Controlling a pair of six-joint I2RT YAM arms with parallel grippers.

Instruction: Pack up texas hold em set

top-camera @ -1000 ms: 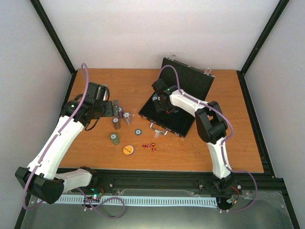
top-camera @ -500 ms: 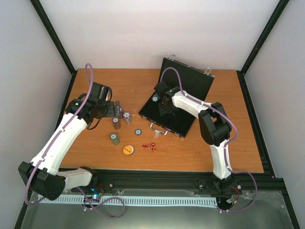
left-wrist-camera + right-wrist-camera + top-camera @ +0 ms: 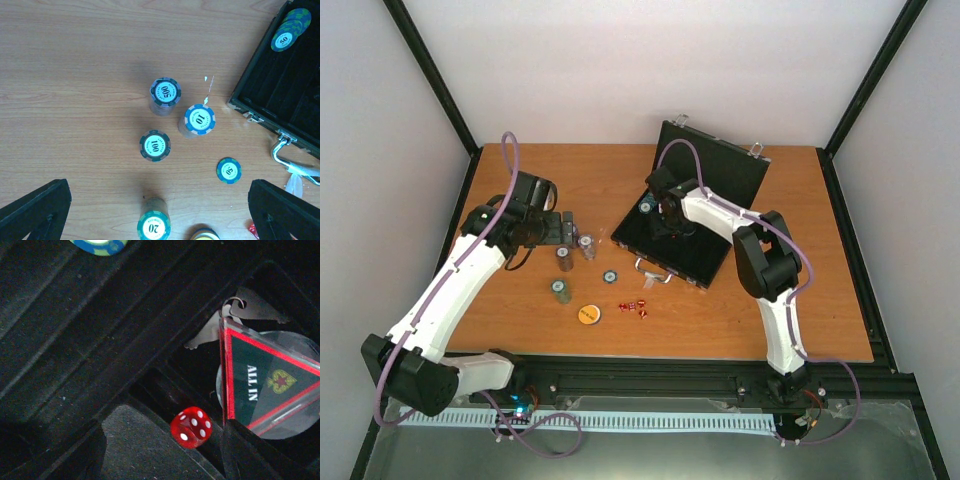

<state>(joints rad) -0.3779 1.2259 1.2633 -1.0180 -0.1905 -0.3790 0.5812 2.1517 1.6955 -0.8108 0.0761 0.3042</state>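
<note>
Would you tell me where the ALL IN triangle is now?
In the right wrist view the triangle lies inside the black case, on the right, a red die at its lower left and keys just above.

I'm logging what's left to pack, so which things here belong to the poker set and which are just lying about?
Belongs to the job: open black case, chip stacks, loose chip, orange disc, red dice on the table; ALL IN triangle and one red die in the case.
Just lying about: small white scrap.

Open black case (image 3: 725, 170), chip stacks (image 3: 560, 291), orange disc (image 3: 588, 314) on table (image 3: 800, 300).
</note>
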